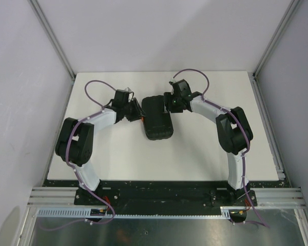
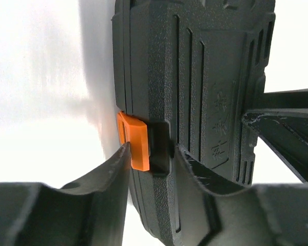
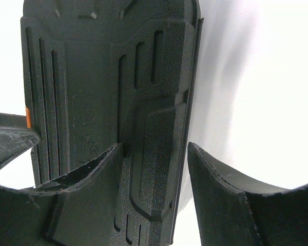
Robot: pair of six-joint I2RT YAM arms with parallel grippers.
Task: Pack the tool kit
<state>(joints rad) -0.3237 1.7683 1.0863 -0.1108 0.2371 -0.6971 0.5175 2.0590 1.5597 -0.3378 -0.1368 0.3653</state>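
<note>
tool kit edges sit within left gripper and right gripper.

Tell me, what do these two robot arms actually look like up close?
The left arm and right arm look alike: white links, chunky black joints, and a purple cable looping along each. The left pincer and right pincer each have two curved matte-black fingers, scuffed with pale scratches. No readable markings show.
</note>
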